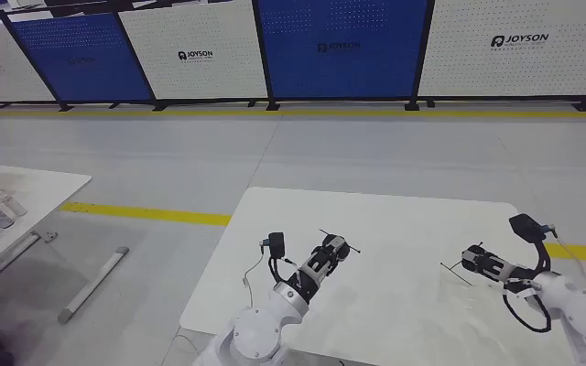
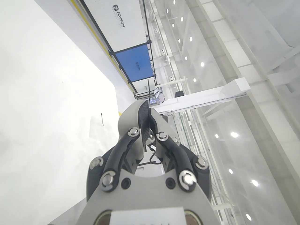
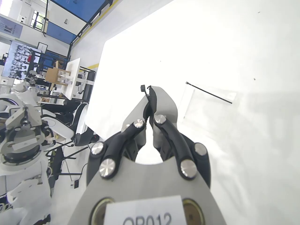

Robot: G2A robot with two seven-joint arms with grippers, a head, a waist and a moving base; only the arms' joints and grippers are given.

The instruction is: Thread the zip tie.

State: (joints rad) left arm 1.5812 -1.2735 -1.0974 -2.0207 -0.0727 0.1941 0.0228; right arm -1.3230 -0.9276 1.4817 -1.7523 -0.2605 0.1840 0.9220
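1. The left gripper has light grey fingers lined with black textured pads.
2. Curved black links join them to a grey base plate, pinned by silver screws with retaining clips.
3. A white label sits on the base between two brass-coloured round fittings.
4. The right gripper is built alike, with smooth silver pins and dark print on its label.
5. From above, the left arm and the right arm are white with black wrist sections, looping black cables and a black camera on each wrist.
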